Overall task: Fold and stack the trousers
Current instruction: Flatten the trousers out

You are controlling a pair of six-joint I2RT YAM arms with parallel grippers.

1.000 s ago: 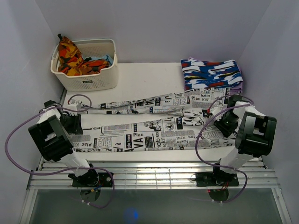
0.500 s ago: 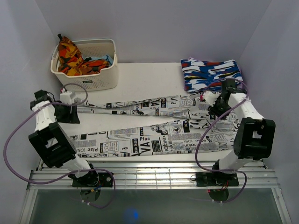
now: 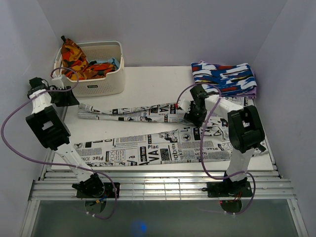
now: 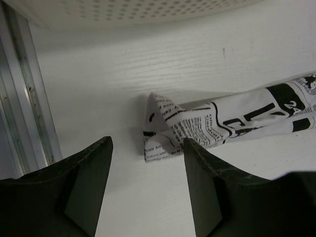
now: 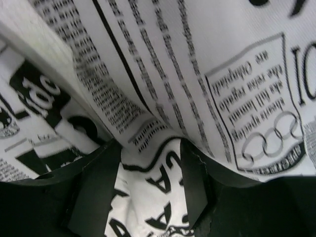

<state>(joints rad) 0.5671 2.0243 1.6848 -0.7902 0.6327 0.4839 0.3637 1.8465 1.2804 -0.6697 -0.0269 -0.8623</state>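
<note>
left wrist: trousers (image 4: pixel 237 118) just beyond left gripper (image 4: pixel 148 143)

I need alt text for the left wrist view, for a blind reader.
The left gripper stands open over a white table, the cuff of the newspaper-print trousers lying ungripped just beyond it. A perforated basket wall crosses the top; a metal rail runs down the left.

1. The white desk (image 3: pixel 153 81) carries three things.
2. Newspaper-print trousers (image 3: pixel 148 148) lie spread across its middle, with the waist at the right and the two legs running left and splaying apart.
3. A cream basket (image 3: pixel 94 88) stands at the far left corner, near the far leg's cuff.
4. A folded garment (image 3: pixel 224 79) in blue, white and red sits at the far right, just beside the waist.
</note>
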